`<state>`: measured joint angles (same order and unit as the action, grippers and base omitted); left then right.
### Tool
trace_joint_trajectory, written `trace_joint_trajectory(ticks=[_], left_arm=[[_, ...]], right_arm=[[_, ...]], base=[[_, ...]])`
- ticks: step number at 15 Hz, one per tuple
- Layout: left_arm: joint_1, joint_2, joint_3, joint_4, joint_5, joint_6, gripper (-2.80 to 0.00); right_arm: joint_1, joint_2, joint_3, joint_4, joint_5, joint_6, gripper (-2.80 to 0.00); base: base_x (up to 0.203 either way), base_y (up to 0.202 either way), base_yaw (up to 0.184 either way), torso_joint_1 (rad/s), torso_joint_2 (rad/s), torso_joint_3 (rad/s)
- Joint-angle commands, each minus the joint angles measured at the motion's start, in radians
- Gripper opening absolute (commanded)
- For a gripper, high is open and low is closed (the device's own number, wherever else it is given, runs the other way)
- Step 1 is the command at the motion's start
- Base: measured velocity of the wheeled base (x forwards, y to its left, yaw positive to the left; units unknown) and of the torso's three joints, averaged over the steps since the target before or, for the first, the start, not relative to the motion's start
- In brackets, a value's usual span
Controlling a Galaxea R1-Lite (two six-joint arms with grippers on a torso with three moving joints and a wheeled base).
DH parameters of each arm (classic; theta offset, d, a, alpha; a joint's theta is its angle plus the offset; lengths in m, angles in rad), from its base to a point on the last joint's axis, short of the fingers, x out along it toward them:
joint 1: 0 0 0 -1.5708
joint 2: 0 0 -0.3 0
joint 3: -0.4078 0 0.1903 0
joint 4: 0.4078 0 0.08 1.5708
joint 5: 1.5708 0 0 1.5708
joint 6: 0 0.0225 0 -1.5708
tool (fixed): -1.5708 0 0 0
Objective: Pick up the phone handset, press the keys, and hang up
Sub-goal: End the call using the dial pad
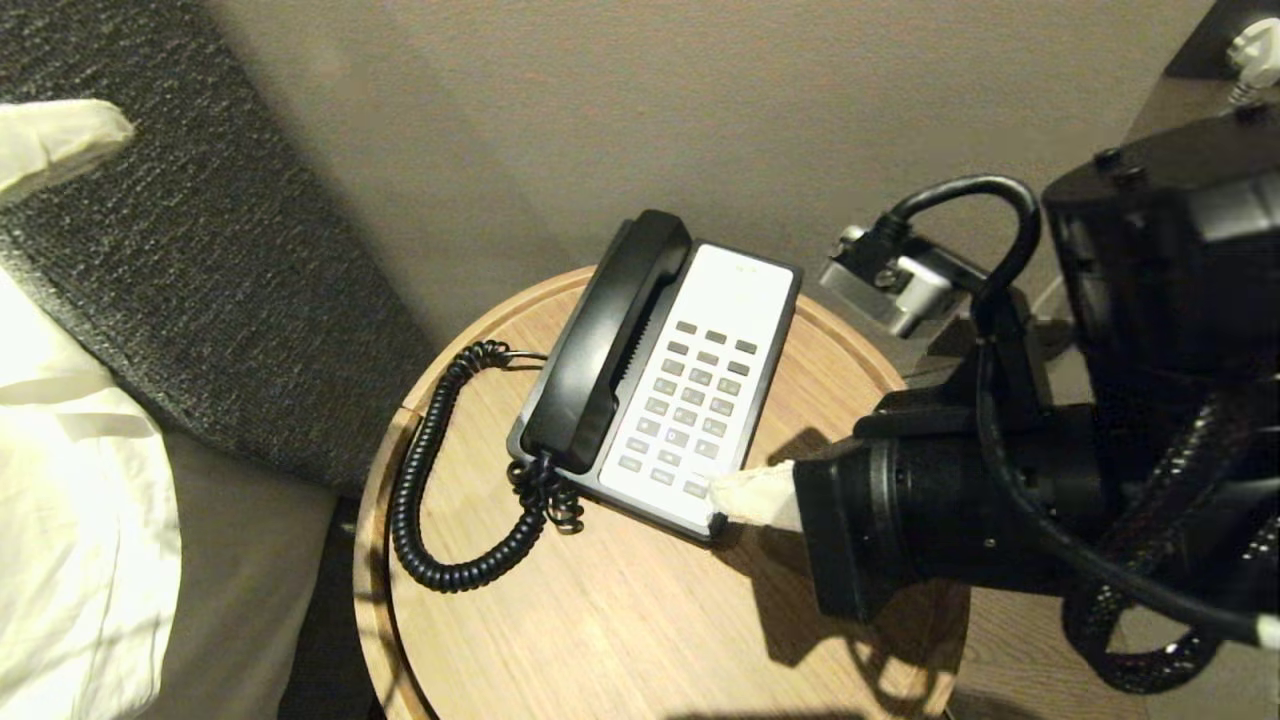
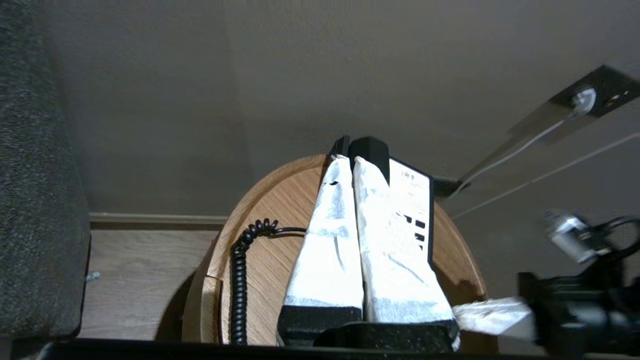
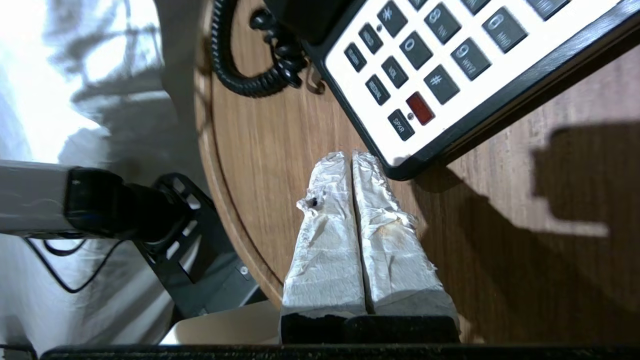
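Note:
The black phone handset [image 1: 600, 350] lies in its cradle on the left side of the black-and-white phone base [image 1: 735, 290], with the grey keys [image 1: 690, 400] to its right. Its coiled cord [image 1: 420, 480] loops over the round wooden table [image 1: 600, 620]. My right gripper [image 1: 718, 495], its fingers wrapped in white, is shut and empty, with the tips at the base's near right corner [image 3: 400, 172], just below the lowest keys [image 3: 420, 107]. My left gripper [image 2: 345, 159] is shut on nothing and hangs well clear of the phone, up and to the left [image 1: 60, 140].
A dark textured headboard [image 1: 200, 300] and white bedding [image 1: 70, 520] lie left of the table. The beige wall is right behind the phone. A wall socket with a white plug [image 1: 1255, 45] sits at the upper right. The table's raised rim [image 1: 375, 520] edges the near left.

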<state>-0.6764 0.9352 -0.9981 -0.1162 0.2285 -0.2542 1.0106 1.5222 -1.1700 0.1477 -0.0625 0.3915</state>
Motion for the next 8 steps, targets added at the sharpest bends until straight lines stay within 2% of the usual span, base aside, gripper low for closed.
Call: trace_joint_trajectory(ticks=[1,5,8], left_arm=[[0.004,-0.024,0.003,0.000,0.002,-0.010,-2.80],[0.004,-0.024,0.001,-0.002,0.002,-0.010,-2.80],[0.004,-0.029,0.003,-0.002,0.002,-0.010,-2.80]], right_arm=[[0.003,0.045,0.001,-0.002,-0.003,0.001,-2.80],[-0.004,0.066,0.006,-0.018,-0.019,0.001,-2.80],[-0.010,0.101,-0.007,-0.022,-0.077,0.004,-2.80]], base=[[0.000,0.000,0.000,0.000,0.00,0.000],[0.000,0.000,0.000,0.000,0.00,0.000],[0.000,0.000,0.000,0.000,0.00,0.000]])
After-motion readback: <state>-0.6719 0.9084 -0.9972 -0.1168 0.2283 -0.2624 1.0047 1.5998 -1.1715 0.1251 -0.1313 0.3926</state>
